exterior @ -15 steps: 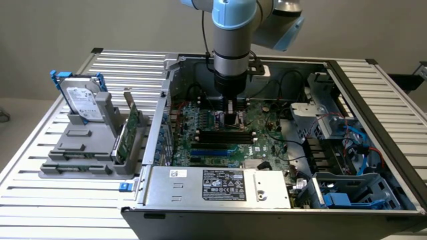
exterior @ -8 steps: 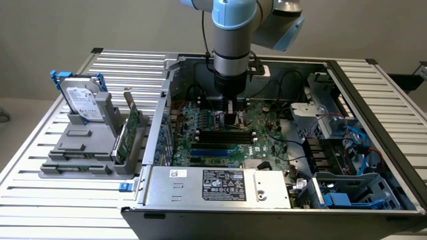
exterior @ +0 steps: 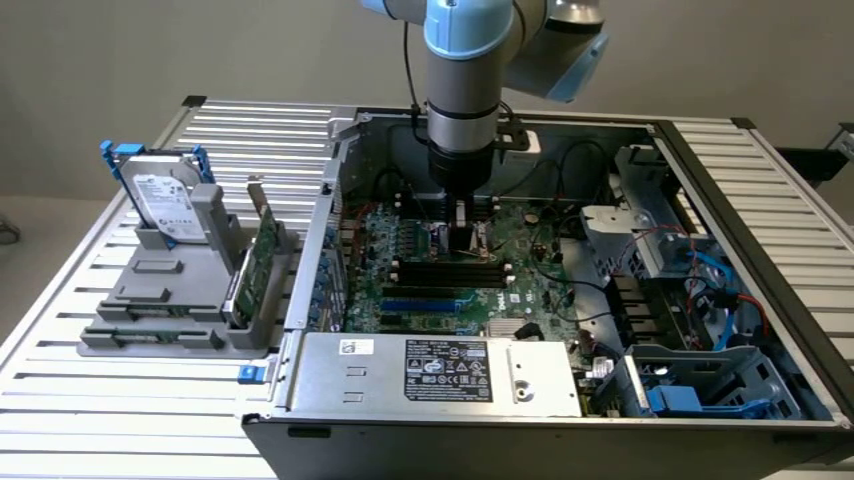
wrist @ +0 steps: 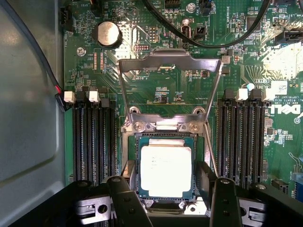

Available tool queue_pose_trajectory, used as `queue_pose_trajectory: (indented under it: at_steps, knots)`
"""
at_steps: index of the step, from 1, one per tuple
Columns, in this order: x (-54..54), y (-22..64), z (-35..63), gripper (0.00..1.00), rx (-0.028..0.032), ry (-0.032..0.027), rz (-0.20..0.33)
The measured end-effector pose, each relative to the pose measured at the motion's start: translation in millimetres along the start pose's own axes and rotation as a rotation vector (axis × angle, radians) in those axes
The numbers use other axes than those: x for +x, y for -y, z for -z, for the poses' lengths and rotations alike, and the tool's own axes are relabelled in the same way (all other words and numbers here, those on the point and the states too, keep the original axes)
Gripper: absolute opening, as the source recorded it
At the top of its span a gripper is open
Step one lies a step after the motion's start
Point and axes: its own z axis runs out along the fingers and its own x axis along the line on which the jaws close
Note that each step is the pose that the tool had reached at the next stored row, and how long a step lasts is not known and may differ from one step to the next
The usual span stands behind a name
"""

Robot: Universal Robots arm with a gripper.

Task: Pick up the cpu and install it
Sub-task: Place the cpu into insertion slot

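The cpu [wrist: 165, 171], a small square chip with a silvery top, lies flat in its socket on the green motherboard [wrist: 156, 94]. The socket's metal load plate [wrist: 169, 64] stands flipped open behind it. My gripper [wrist: 165, 191] hangs straight over the chip, open. Its dark fingers [wrist: 127, 182] stand on either side of the chip with a small gap between each and the chip's edge. In the exterior view the arm reaches straight down into the open computer case, with the gripper [exterior: 461, 235] low over the motherboard [exterior: 441, 290].
Black memory slots [wrist: 92, 142] flank the socket on both sides, and black cables [wrist: 213, 40] cross above the load plate. Outside the case, a grey holder [exterior: 160, 300] carries a silver hard drive [exterior: 167, 205] and a green card [exterior: 260, 255]. The power supply [exterior: 434, 375] fills the left half of the case's front.
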Motion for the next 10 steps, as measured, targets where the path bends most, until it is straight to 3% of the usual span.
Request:
queue_pose_trajectory:
  at_steps: [10]
  knots:
    - [0.1, -0.3, 4.2, 0.63, 0.0001, 0.0001, 0.000]
